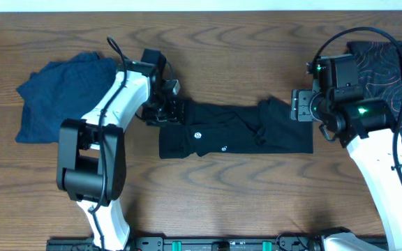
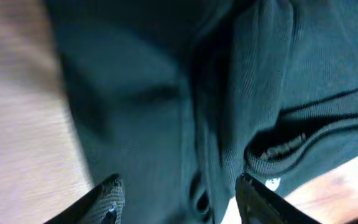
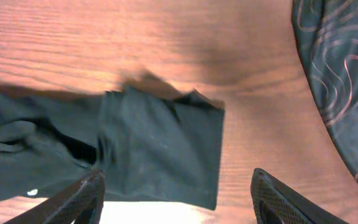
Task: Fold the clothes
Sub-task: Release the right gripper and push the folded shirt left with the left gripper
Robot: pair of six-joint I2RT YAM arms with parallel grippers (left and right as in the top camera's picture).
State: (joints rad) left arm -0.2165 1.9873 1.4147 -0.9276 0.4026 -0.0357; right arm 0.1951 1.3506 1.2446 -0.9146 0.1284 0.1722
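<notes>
A black garment (image 1: 236, 129) with small white logos lies folded into a long strip across the middle of the table. My left gripper (image 1: 167, 111) is open right over its left end; the left wrist view shows the dark cloth (image 2: 229, 93) filling the space between the spread fingers (image 2: 178, 198). My right gripper (image 1: 300, 106) is open high above the garment's right end. In the right wrist view the garment's right edge (image 3: 160, 149) lies between and ahead of the part-open fingers (image 3: 176, 196). Neither gripper holds anything.
A crumpled dark blue garment (image 1: 61, 94) lies at the back left beside the left arm. A dark patterned cloth with pink swirls (image 1: 396, 77) lies at the right edge, also in the right wrist view (image 3: 340, 74). Bare wooden table (image 1: 222, 202) in front.
</notes>
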